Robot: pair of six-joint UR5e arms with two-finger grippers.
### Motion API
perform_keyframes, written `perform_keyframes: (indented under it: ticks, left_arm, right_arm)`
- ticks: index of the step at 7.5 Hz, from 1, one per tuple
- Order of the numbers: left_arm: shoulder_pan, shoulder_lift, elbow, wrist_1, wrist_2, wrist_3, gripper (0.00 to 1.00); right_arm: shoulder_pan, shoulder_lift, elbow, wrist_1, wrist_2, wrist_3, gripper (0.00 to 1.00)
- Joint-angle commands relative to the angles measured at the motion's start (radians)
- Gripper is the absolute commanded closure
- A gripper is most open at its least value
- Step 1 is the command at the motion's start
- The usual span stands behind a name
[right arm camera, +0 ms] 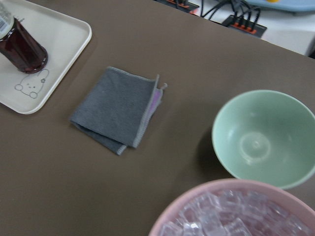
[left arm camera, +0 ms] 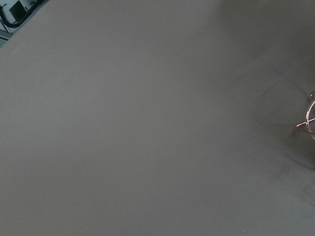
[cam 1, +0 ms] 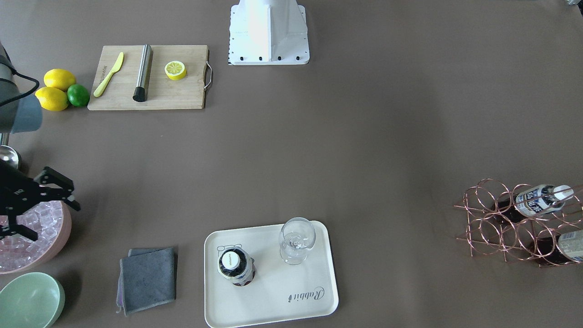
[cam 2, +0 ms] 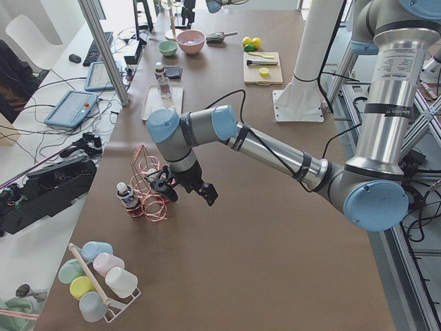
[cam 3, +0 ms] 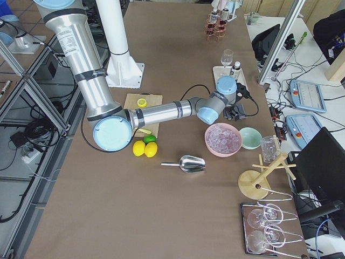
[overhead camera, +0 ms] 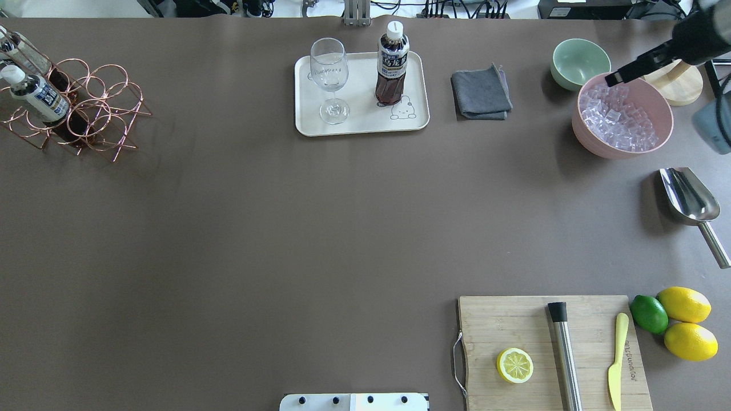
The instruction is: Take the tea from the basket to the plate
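One tea bottle (overhead camera: 392,63) stands upright on the cream plate (overhead camera: 365,123), beside a wine glass (overhead camera: 330,77); it also shows in the front view (cam 1: 236,266) on the plate (cam 1: 273,300). Two more tea bottles (overhead camera: 37,94) lie in the copper wire basket (overhead camera: 97,123) at the far left. My right gripper (cam 1: 52,221) hangs open and empty over the pink bowl of ice (overhead camera: 622,120). My left gripper (cam 2: 185,193) shows only in the left side view, next to the basket (cam 2: 148,196); it is open.
A grey cloth (overhead camera: 481,94) and a pale green bowl (overhead camera: 578,61) lie between the plate and the pink bowl. A metal scoop (overhead camera: 691,200) is at the right. A cutting board (overhead camera: 548,354) holds a lemon half, a muddler and a knife, with lemons and a lime beside it.
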Motion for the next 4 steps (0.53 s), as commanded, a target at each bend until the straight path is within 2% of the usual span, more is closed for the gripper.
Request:
perform_keyframes:
  ticks: [1, 3, 4]
  left_arm:
    - [0.0, 0.058, 0.062, -0.121, -0.038, 0.169, 0.02]
    - [-0.014, 0.115, 0.074, -0.189, -0.045, 0.55, 0.02]
    - [-0.017, 0.141, 0.074, -0.21, -0.047, 0.634, 0.02]
  right_arm:
    - [0.197, -0.127, 0.061, -0.277, 0.118, -0.028, 0.0]
    - [0.285, -0.239, 0.095, -0.458, 0.112, -0.03, 0.0]
    - [0.326, -0.26, 0.094, -0.587, 0.084, -0.031, 0.0]
